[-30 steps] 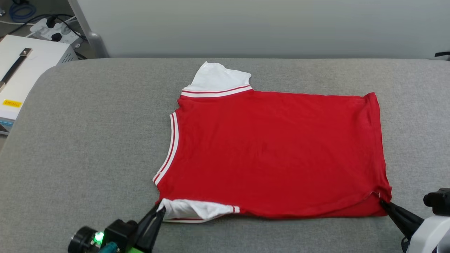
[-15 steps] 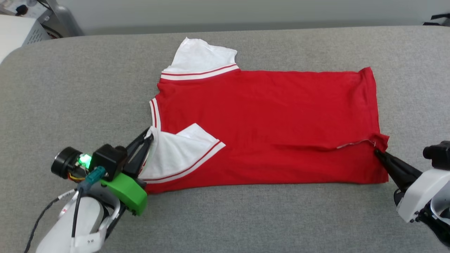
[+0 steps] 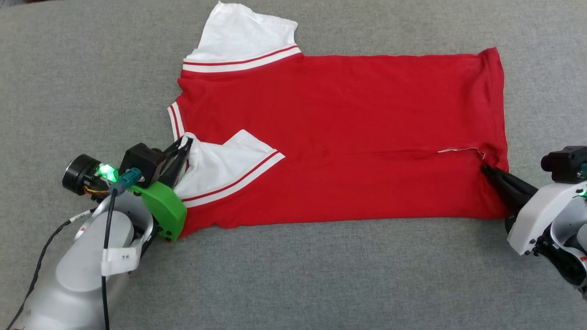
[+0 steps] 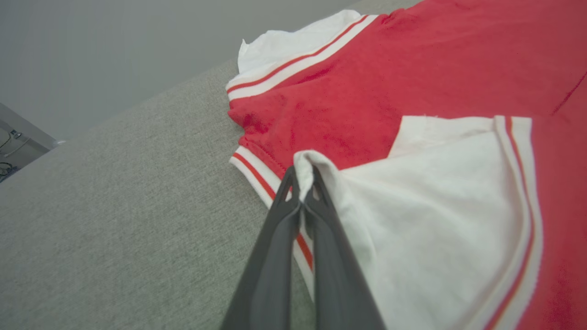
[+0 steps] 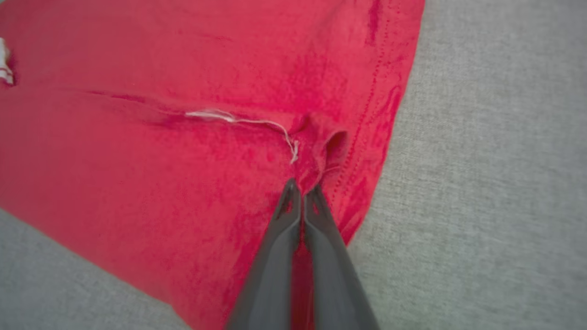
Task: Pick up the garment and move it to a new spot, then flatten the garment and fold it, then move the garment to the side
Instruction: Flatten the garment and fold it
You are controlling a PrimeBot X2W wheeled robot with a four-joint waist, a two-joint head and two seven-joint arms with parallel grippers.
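You have the garment (image 3: 348,137) lying spread on the grey padded surface (image 3: 321,275) at the middle of the head view. Its plain red side is up, its striped neckline (image 3: 174,121) is turned to 9 o'clock and its hem is toward 3 o'clock. Your left gripper (image 3: 185,141) comes in from 8 o'clock of the cloth, and its two dark fingers are pressed together on the tip of the near white sleeve (image 3: 220,167). In the left wrist view you can see the white fabric pinched between the tips and bulging just above them. That sleeve lies doubled over onto the red body, with its red-and-white trim running diagonally. The far white sleeve (image 3: 243,39) sticks out flat at 11 o'clock, resting on the surface. Your right gripper (image 3: 485,168) reaches in from 4 o'clock, with its fingers closed on a bunched bit of red cloth at the hem corner. The right wrist view shows a small pucker of fabric right at the fingertips. A loose white thread (image 3: 458,150) lies along a crease just beyond that grip, toward 10 o'clock of it. Between the two grips, the near long edge looks turned over onto the body. The green housing (image 3: 160,208) behind the left fingers sits over the garment's near corner at 7 o'clock.
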